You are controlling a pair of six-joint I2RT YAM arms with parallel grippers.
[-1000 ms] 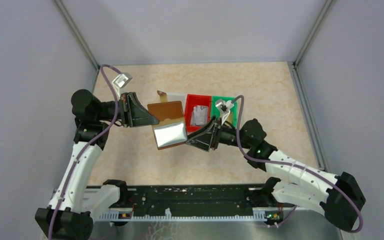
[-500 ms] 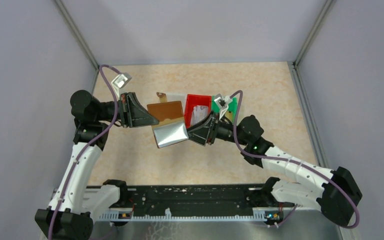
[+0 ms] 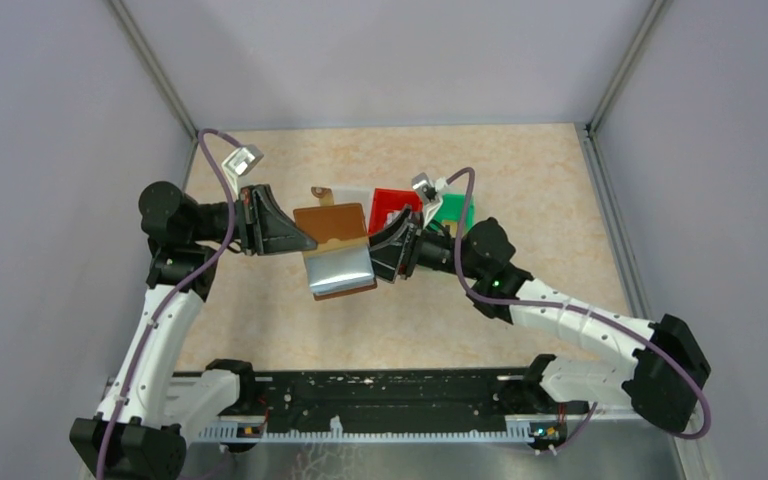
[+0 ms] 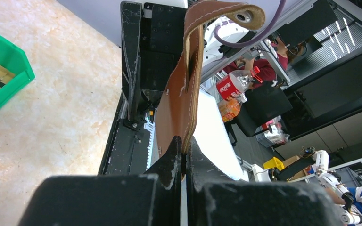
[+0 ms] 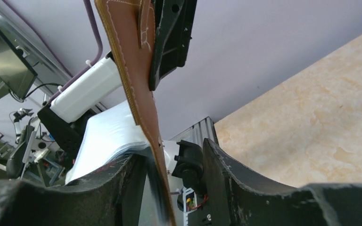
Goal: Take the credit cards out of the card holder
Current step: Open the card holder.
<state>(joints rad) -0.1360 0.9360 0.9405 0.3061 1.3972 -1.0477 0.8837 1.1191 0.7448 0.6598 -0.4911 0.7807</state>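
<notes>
Left claw (image 3: 308, 241) is clamped on the card holder (image 3: 332, 222), holding it open above the table (image 3: 530, 180); right claw (image 3: 376, 258) stands open astride its other edge by the clear sleeves (image 3: 340, 268). Neither claw holds a card, so pulling cards out seems not yet done

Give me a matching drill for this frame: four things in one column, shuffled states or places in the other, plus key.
1 left claw
2 right claw
3 card holder
4 green bin

A open, straddling the card holder's edge
B on the table beside the red bin
C pinched shut on brown leather
D held up between both arms

Pairs: 1-C, 2-A, 3-D, 4-B
</notes>
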